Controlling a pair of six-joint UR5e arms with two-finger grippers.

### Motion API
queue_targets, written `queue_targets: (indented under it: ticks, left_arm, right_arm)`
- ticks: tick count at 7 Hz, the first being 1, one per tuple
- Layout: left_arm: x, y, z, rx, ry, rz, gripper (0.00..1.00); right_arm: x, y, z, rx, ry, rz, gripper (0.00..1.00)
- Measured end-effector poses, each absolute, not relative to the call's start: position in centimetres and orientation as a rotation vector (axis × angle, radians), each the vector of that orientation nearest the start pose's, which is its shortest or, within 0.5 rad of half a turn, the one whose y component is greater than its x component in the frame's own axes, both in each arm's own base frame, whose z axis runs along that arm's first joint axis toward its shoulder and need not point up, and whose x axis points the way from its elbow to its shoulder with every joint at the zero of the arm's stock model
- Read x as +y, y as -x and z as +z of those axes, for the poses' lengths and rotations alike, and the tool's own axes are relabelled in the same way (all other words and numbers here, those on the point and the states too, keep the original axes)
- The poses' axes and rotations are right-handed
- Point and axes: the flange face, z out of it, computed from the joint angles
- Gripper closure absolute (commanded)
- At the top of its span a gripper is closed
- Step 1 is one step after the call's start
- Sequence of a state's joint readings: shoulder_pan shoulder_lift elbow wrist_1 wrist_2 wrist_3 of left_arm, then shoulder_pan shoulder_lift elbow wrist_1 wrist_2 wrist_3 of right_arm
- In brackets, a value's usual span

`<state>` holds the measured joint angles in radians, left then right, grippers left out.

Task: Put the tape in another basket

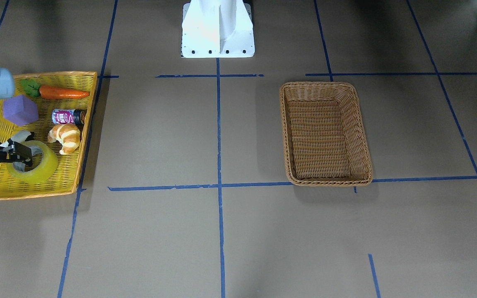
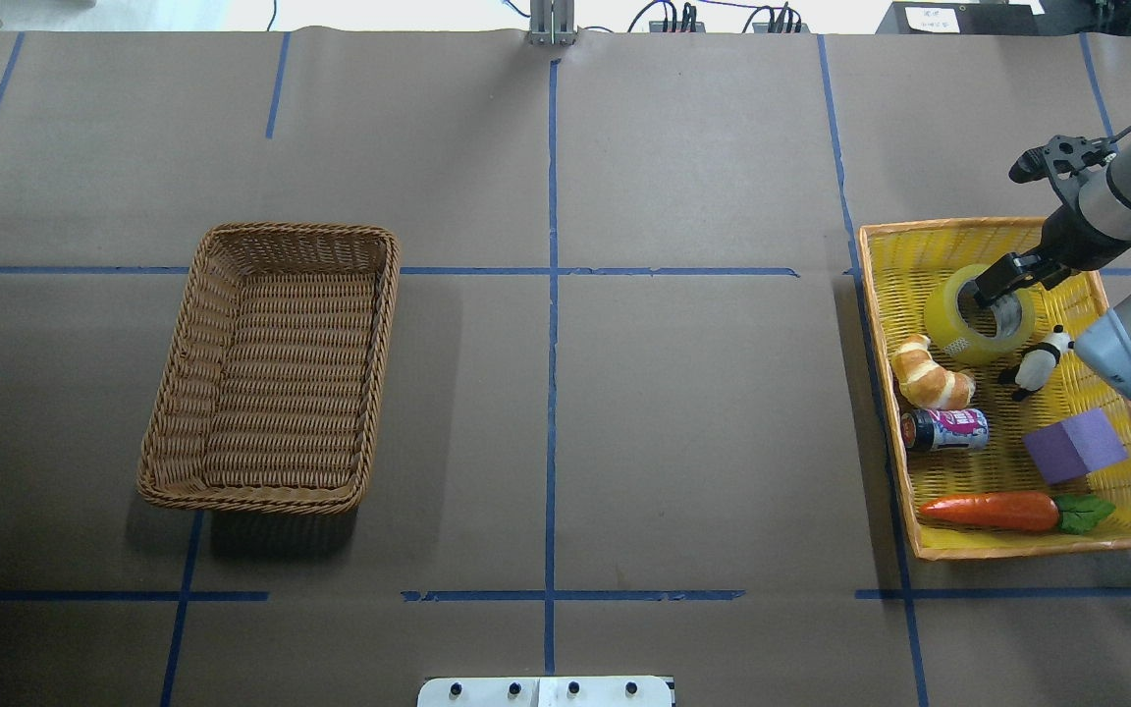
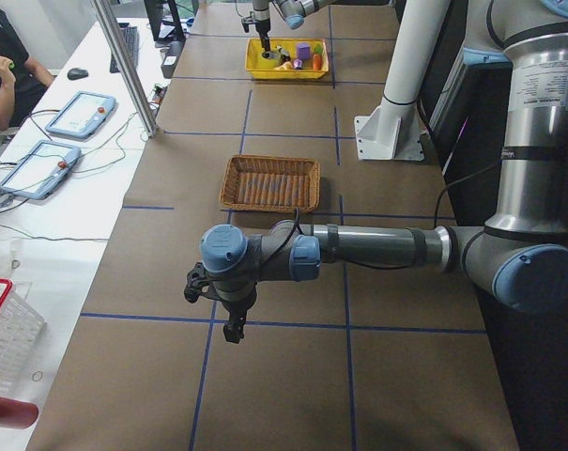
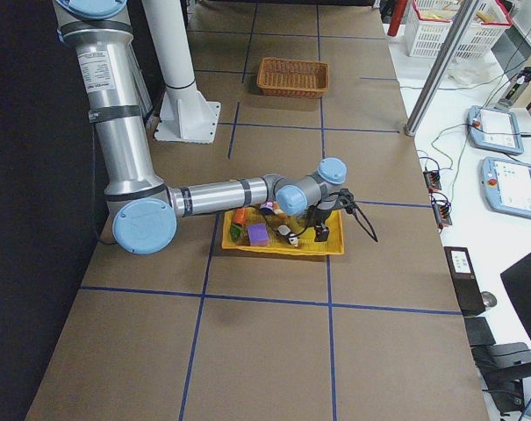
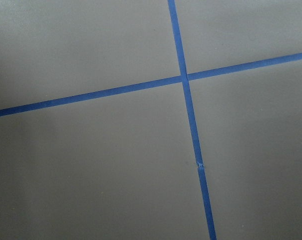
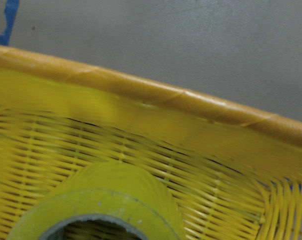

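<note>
While the tape (image 2: 948, 319) lies flat with its hole upward at the far end of the yellow tray (image 2: 909, 265), the right end effector (image 2: 997, 290) hangs over it with its dark fingers down at the edge of the roll's core. I cannot tell whether those fingers pinch the roll's wall or only stand spread about it. The right wrist camera sees just part of the roll's top and the tray's orange rim beyond it. A croissant (image 2: 931, 373) sits just beside the roll, a small panda toy (image 2: 1037, 363) is near it, and a can (image 2: 948, 429), a purple block (image 2: 1074, 445) and a carrot (image 2: 993, 511) lie closer to the robot. The basket (image 2: 194, 344) stands well apart on the robot's left half of the surface (image 2: 624, 412). The left end effector (image 3: 229, 324) points down over a blue line, and its state cannot be told.
</note>
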<state>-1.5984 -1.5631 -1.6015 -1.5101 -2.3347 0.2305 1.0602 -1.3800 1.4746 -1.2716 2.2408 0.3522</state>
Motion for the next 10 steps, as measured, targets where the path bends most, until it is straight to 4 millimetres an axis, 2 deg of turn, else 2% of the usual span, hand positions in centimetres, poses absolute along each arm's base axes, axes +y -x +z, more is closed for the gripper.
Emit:
queue_targets:
  ticks: [1, 2, 3, 4, 7, 8, 10]
  left_arm:
    - [-48.4, 7.8, 65.4, 0.764, -0.063, 0.179, 0.00]
    - [-48.4, 7.8, 65.4, 0.765, -0.063, 0.179, 0.00]
    - [-48.4, 7.8, 65.4, 0.766, -0.063, 0.178, 0.00]
    - [-48.4, 7.8, 65.4, 0.766, -0.063, 0.178, 0.00]
    - [-48.5, 7.8, 65.3, 0.766, -0.065, 0.179, 0.00]
    - [-48.5, 7.8, 65.2, 0.767, -0.065, 0.179, 0.00]
    - [-48.5, 7.8, 65.2, 0.767, -0.067, 0.180, 0.00]
  right_arm:
    - [-55.2, 23.0, 58.1, -0.754, -0.060, -0.282, 0.36]
    - [-55.2, 23.1, 58.4, -0.749, -0.055, -0.282, 0.74]
    - [-55.3, 23.2, 58.5, -0.746, -0.055, -0.283, 0.97]
    - [-55.3, 23.2, 58.5, -0.745, -0.057, -0.284, 1.00]
    - [-55.7, 22.1, 58.0, -0.754, -0.072, -0.274, 1.00]
    - [-56.1, 20.9, 56.9, -0.767, -0.094, -0.259, 1.00]
    - [-56.7, 17.1, 53.4, -0.837, -0.142, -0.223, 1.00]
